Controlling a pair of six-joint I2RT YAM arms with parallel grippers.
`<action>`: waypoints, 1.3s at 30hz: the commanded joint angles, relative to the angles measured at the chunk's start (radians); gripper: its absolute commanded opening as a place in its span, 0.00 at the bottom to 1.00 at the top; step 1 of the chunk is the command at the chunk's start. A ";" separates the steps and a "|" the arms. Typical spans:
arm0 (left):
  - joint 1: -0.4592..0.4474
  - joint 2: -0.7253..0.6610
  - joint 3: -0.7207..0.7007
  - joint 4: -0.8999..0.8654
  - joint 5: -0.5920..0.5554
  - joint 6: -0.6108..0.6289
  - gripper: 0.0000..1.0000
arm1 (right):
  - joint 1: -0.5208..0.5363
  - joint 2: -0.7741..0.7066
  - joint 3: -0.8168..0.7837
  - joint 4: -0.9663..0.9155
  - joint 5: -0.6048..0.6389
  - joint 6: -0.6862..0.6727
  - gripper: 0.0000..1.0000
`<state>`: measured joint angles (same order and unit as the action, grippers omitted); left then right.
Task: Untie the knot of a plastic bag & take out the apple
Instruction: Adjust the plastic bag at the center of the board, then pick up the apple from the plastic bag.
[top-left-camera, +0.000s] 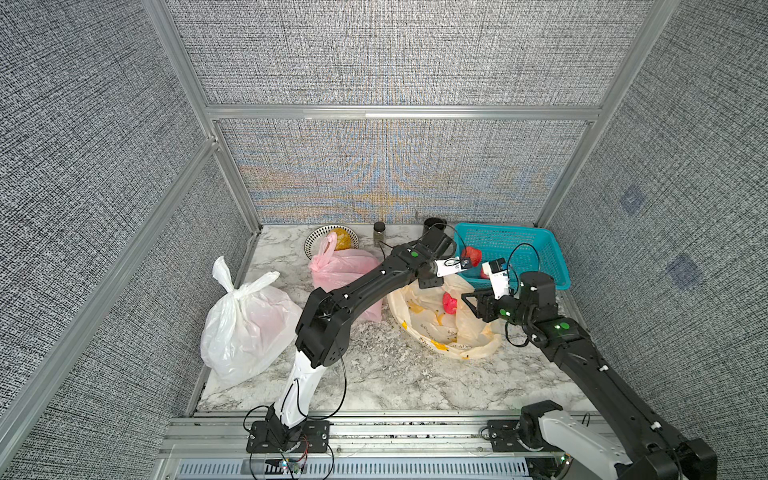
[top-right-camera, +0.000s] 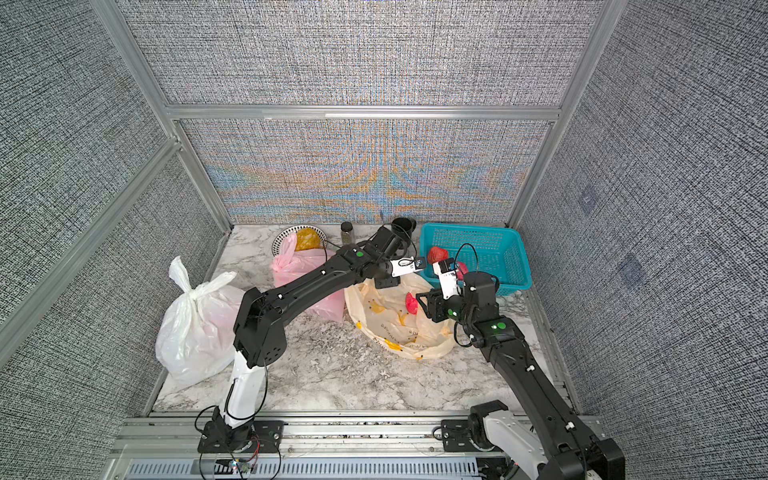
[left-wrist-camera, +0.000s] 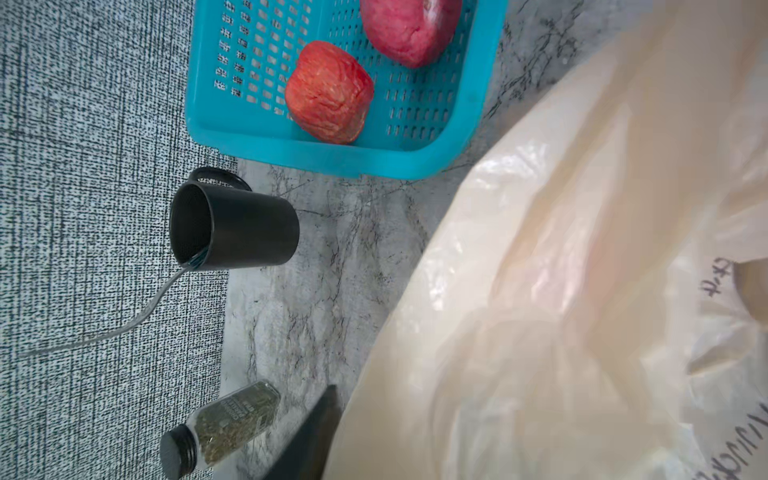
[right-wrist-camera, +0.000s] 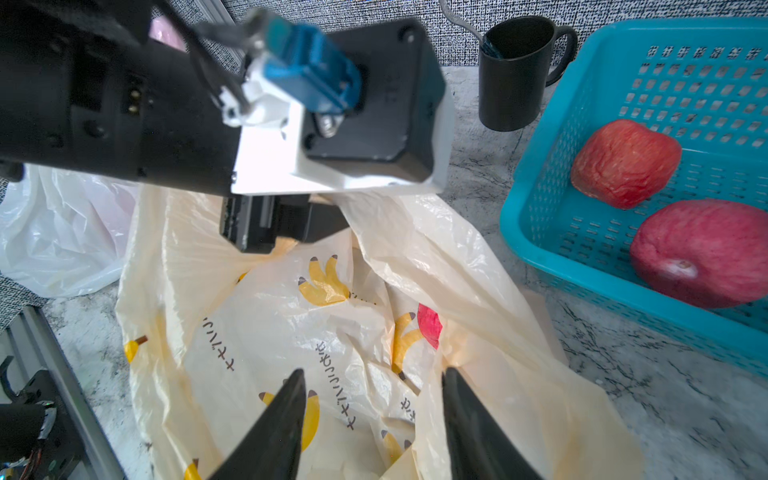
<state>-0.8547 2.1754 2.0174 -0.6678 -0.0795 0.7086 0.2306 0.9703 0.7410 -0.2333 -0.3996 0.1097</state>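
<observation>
On the marble tabletop, our left gripper pinches the far rim of the cream banana-print plastic bag. We judge this props its mouth up so our right gripper, half-spread and empty, can reach the red apple inside.

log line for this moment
bag open | apple inside | left gripper at bag rim | right gripper open above bag | basket: two apples

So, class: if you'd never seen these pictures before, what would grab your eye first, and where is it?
Probably the teal basket at the back right, holding two red apples. Next, the open banana-print bag just in front of it, a third apple showing inside, and the knotted white bag on the left.
</observation>
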 joint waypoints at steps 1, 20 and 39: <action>0.002 0.017 0.032 -0.033 -0.027 -0.082 0.02 | 0.002 -0.004 0.000 0.023 -0.037 0.016 0.52; 0.023 -0.033 0.170 -0.414 0.025 -0.694 0.00 | 0.141 0.157 0.034 -0.003 -0.075 0.059 0.46; 0.023 -0.357 -0.424 -0.083 0.145 -1.075 0.00 | 0.234 0.359 0.087 0.127 0.075 0.069 0.47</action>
<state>-0.8307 1.8305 1.6032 -0.8429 0.0807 -0.3405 0.4500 1.3239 0.8013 -0.1497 -0.3290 0.1837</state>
